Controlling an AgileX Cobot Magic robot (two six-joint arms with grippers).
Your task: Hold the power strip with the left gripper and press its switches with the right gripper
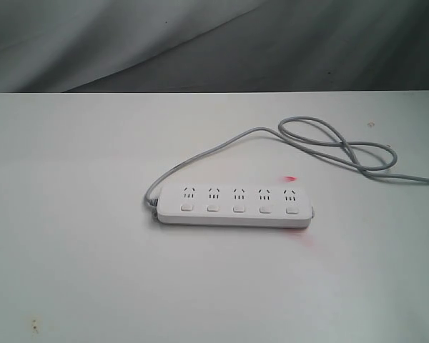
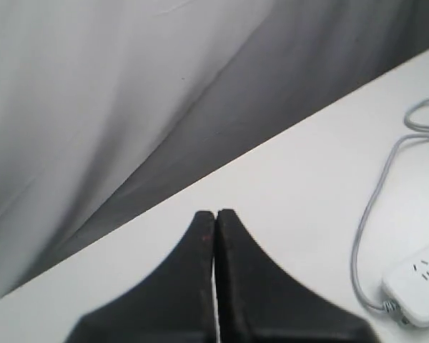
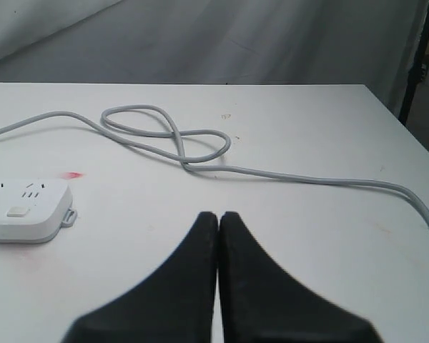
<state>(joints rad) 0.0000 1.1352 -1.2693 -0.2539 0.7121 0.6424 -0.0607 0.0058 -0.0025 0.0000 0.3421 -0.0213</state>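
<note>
The white power strip [image 1: 232, 206] lies flat near the middle of the table, its row of switches [image 1: 239, 209] along the near side below the sockets. Its grey cord [image 1: 329, 143] leaves the left end and loops toward the back right. Neither arm shows in the exterior view. In the left wrist view my left gripper [image 2: 215, 214] is shut and empty above bare table, with one end of the power strip [image 2: 418, 286] off to the side. My right gripper [image 3: 219, 214] is shut and empty too, apart from the power strip [image 3: 21, 207] and short of the cord [image 3: 200, 143].
A white table [image 1: 93, 271] carries everything, with a grey cloth backdrop [image 1: 200, 43] behind its far edge. A faint red mark [image 1: 291, 179] sits behind the strip's right end. The table's right edge [image 3: 407, 136] and a dark stand [image 3: 418, 64] show in the right wrist view.
</note>
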